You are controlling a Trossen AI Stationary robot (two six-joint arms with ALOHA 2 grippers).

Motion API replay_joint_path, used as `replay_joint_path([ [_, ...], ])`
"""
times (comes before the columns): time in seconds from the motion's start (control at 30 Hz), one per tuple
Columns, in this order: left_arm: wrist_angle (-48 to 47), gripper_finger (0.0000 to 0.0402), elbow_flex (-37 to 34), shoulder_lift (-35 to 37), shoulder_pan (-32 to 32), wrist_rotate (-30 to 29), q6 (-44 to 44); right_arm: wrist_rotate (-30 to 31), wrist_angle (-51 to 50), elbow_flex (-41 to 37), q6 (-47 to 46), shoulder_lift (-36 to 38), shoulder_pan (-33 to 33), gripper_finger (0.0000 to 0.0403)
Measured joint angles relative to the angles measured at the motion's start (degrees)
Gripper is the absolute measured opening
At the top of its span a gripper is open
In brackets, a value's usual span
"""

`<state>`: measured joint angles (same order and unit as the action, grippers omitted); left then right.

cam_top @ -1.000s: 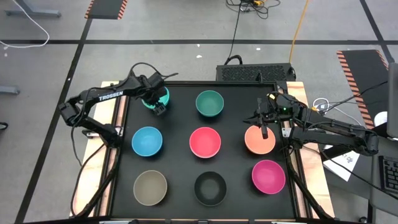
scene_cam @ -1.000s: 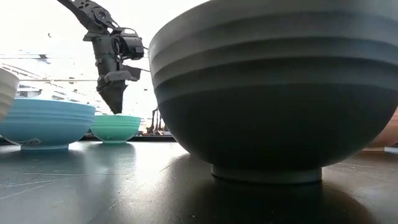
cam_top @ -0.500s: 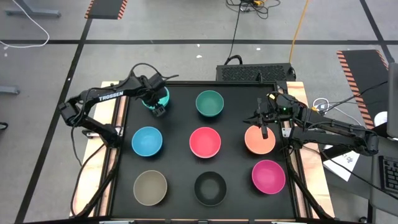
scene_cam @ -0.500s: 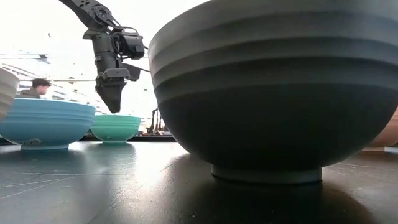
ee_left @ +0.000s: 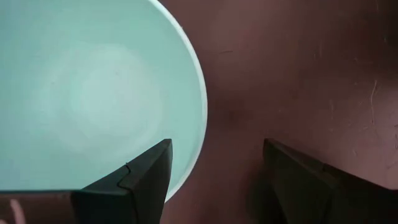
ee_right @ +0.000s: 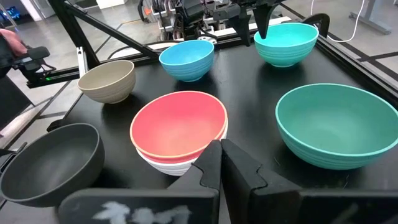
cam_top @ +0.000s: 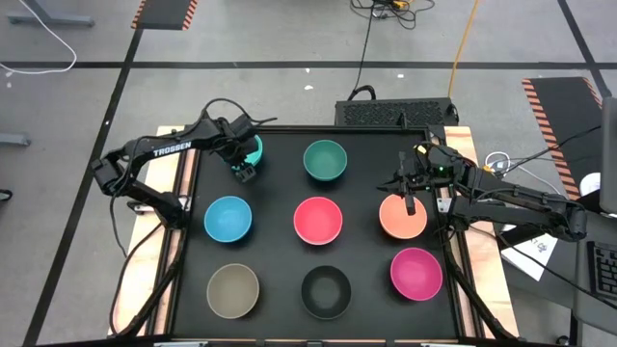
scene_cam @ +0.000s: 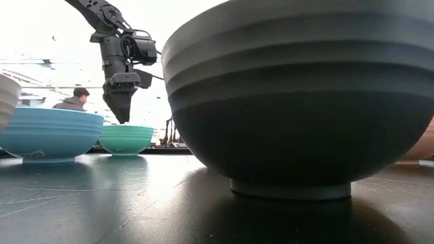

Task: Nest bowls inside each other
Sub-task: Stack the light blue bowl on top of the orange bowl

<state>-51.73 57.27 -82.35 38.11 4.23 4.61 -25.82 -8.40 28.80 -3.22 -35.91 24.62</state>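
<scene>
Fingers (ee_left: 146,180) straddling turquoise bowl (ee_left: 93,93) rim, apparently untouched.

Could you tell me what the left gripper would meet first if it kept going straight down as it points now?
Probably the turquoise bowl's rim: the open left gripper straddles it, one finger over the inside.

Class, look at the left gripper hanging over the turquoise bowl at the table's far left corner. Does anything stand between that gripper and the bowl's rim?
Nothing visible does. The left gripper hangs open just above the turquoise bowl, one finger over the bowl's inside, the other over the bare table, so the rim lies between them. The bowl holds nothing.
</scene>
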Motion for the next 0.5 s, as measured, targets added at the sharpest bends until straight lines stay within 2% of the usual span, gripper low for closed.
replay_joint_path([
  [0.23,-0.5,0.0252,-0.8,0.0,0.0,-4.3,-0.4,0.0,0.0,0.0,0.0,0.0,0.0,0.0000],
  [0.33,0.3,0.0251,-0.8,0.0,0.0,-4.3,-0.6,0.0,0.0,0.0,0.0,0.0,0.0,0.0000],
  [0.5,0.3,0.0219,-0.8,0.0,0.0,-4.2,0.0,0.0,0.0,0.0,0.0,0.0,0.0,0.0000],
])
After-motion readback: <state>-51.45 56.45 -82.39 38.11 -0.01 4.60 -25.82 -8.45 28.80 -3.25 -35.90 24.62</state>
